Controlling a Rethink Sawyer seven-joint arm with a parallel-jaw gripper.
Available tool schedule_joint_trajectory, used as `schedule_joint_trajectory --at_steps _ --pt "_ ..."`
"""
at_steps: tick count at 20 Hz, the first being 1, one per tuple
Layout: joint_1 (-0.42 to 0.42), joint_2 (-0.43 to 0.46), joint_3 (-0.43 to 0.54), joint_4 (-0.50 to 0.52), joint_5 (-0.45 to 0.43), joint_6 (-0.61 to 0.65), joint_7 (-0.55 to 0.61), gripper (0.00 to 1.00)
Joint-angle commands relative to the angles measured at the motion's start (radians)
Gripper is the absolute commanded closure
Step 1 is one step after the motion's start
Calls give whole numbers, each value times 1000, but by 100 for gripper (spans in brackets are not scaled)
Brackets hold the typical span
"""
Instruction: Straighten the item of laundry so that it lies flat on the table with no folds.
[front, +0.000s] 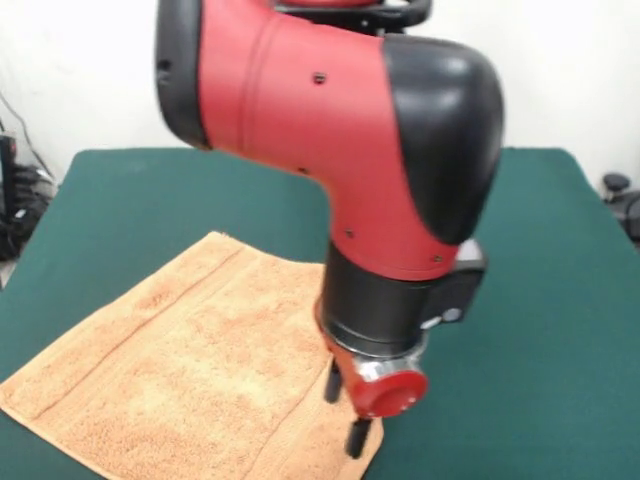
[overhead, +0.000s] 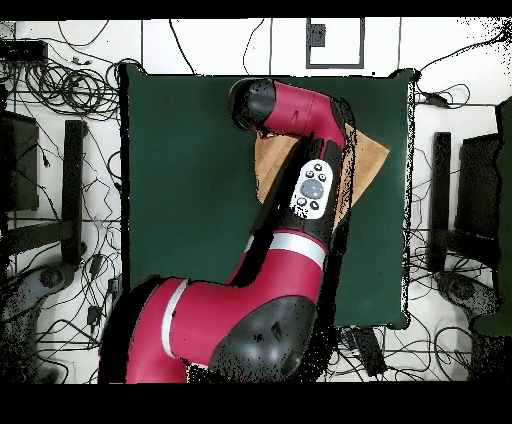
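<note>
The peach terry towel (front: 190, 370) lies spread on the dark green table (front: 560, 300) at the near left, its border bands showing along the left and right ends. It looks mostly flat, and its near edge runs out of the picture. My gripper (front: 345, 410) hangs from the red and black arm just above the towel's near right corner, with its two dark fingers apart and nothing between them. In the overhead view the arm covers most of the towel (overhead: 368, 160), and the gripper is hidden under the wrist.
The table (overhead: 180, 200) stretches well beyond the towel on the far side and to the right. Cables and dark equipment (overhead: 60, 90) lie on the floor around the table. More cables (front: 15, 200) show past the table's left edge.
</note>
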Motion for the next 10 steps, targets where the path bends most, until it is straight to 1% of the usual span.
schedule_joint_trajectory --at_steps 1,3,5,7,10 --pt "26 112 13 21 46 43 333 0" --pt "18 144 6 -10 30 33 310 0" --pt "0 156 13 -34 12 61 248 0" --pt "-25 130 51 -18 4 92 150 0" --pt "-67 104 118 0 -1 82 -1 0"
